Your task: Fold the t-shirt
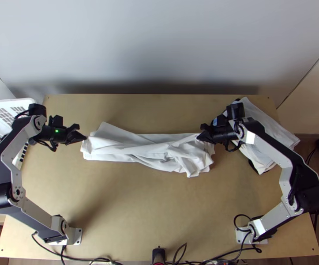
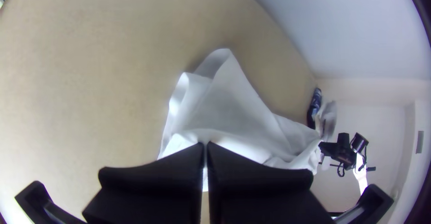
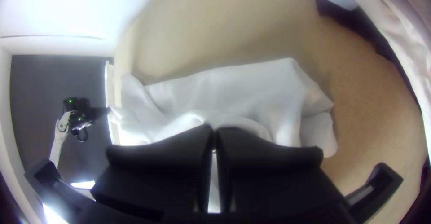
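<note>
A white t-shirt (image 1: 159,152) lies across the middle of the table as a long, wrinkled strip, more bunched toward its right end. At its left end my left gripper (image 1: 85,138) is shut on the cloth. My right gripper (image 1: 199,138) is shut on the cloth near the right end. In the left wrist view, white cloth (image 2: 233,103) rises to the closed fingertips of the left gripper (image 2: 205,145). In the right wrist view, a ridge of cloth (image 3: 251,89) runs into the closed tips of the right gripper (image 3: 214,129).
A white plastic basket (image 1: 0,112) stands at the table's left edge. At the back right a pile of white cloth (image 1: 269,132) lies over something black, beside and partly under the right arm. Cables run along the near edge.
</note>
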